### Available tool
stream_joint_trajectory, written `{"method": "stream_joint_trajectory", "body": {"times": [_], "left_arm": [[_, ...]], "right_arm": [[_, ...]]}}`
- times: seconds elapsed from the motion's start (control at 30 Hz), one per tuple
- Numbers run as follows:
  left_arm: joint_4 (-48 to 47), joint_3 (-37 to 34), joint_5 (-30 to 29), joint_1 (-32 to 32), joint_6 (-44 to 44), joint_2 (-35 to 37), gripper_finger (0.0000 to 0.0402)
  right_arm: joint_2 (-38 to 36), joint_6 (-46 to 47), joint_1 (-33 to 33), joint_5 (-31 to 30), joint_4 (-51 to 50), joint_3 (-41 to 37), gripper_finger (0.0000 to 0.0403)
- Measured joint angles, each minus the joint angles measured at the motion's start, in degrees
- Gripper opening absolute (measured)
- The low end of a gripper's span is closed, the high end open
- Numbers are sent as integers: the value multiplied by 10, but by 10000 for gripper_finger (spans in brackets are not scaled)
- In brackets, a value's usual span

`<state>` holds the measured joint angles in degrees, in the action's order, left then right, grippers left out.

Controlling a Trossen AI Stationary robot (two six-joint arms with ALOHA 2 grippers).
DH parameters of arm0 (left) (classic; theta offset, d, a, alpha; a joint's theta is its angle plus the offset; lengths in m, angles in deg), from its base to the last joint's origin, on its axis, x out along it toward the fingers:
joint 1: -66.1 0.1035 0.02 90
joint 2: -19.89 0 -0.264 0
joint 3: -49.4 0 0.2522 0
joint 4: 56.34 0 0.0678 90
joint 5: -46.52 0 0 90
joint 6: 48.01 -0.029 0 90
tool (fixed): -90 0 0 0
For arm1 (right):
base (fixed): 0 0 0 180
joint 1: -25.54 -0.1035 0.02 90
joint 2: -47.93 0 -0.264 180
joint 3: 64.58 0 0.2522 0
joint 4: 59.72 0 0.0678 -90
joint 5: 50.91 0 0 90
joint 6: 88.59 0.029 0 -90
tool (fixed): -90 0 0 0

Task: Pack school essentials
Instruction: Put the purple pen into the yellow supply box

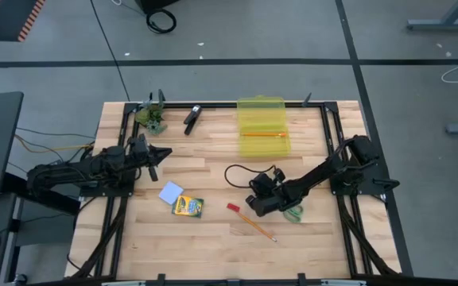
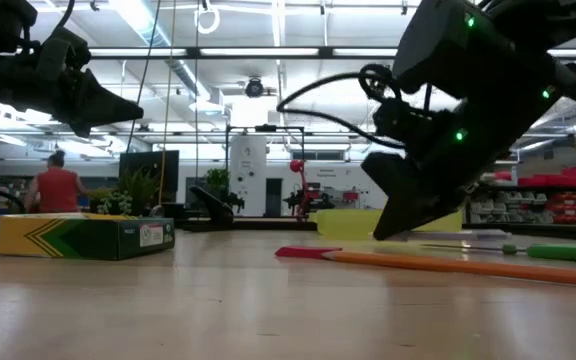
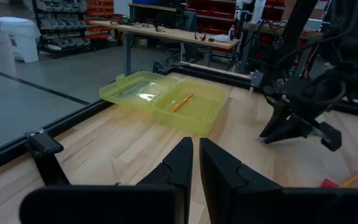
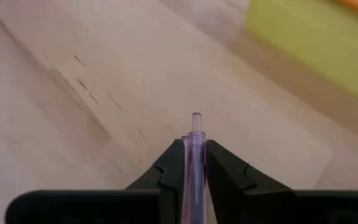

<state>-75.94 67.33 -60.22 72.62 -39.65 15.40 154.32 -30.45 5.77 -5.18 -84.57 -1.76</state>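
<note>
You've got the purple pen [image 4: 195, 162] pinched tight in the right gripper [image 4: 195, 155], low over the table. The yellow case [image 1: 262, 127], beyond it, holds one pencil [image 1: 262, 135]. Rest still out: scissors [image 1: 294, 213] beside, pencil [image 1: 257, 227], crayon box [image 1: 188, 207], pad [image 1: 170, 192]. Left gripper [image 3: 195, 163] closed, empty, idle.

Right tool [image 4: 194, 163] is angled low over the tabletop centre, fingers clamped on a slim translucent purple pen [image 4: 195, 155]. Left tool [image 3: 195, 163] hovers at left, fingers together.

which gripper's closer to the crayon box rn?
Left, narrowly. The left gripper hovers shut just behind the crayon box, toward the table's left side. The right gripper, shut on the purple pen, sits farther off to the box's right.
</note>
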Motion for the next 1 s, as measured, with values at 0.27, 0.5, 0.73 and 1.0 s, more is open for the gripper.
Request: {"method": "stream_joint_trajectory", "body": {"times": [0.27, 0.5, 0.73, 1.0], "left_arm": [[0, 0, 0, 0, 0, 0, 28], [0, 0, 0, 0, 0, 0, 36], [0, 0, 0, 0, 0, 0, 28], [0, 0, 0, 0, 0, 0, 32]], "right_arm": [[-28, -26, 0, -14, 3, 0, 62], [-56, -67, 4, -20, 1, 1, 61], [-83, -104, 27, -21, -14, 1, 62], [-106, -162, 69, 9, -32, 1, 62]]}}
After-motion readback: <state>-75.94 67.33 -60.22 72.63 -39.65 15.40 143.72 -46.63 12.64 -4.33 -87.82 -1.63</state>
